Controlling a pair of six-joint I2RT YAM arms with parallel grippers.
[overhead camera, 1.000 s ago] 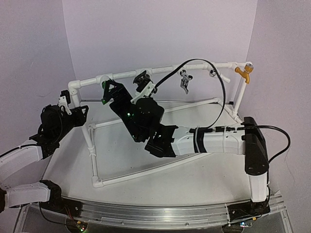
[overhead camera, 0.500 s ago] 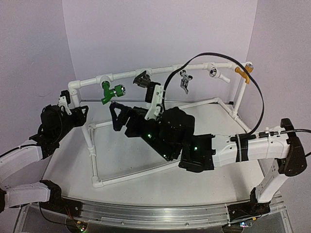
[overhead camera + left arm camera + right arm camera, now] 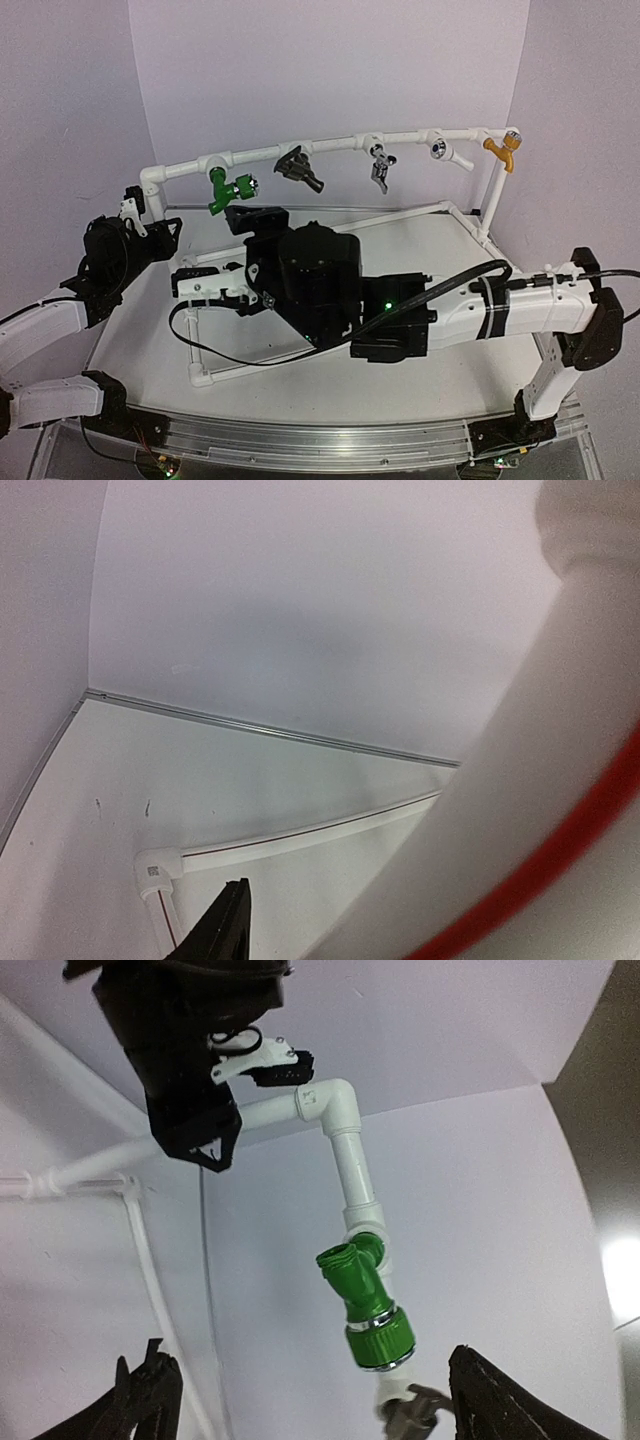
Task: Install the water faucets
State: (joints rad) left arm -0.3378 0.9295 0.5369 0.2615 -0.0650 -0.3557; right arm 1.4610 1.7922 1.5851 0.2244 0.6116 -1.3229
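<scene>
The bright green faucet hangs screwed into the top rail of the white pipe frame. The dark brown-black faucet hangs on the same rail just to its right. My right gripper is open, raised well above the table near the green faucet. In the right wrist view the green faucet stands beyond my right gripper, touching neither finger, and the dark faucet peeks in at the bottom. My left gripper is shut on the frame by its left elbow. One black finger shows beside the pipe.
Further right on the rail hang a grey tap, a white tap and an orange-yellow tap. The frame's lower rail lies on the table under my right arm. A black cable loops beside it.
My right gripper has left the green faucet and drawn back a little from the top rail, still raised well above the table. The green faucet stays on the rail. The left arm has not moved.
</scene>
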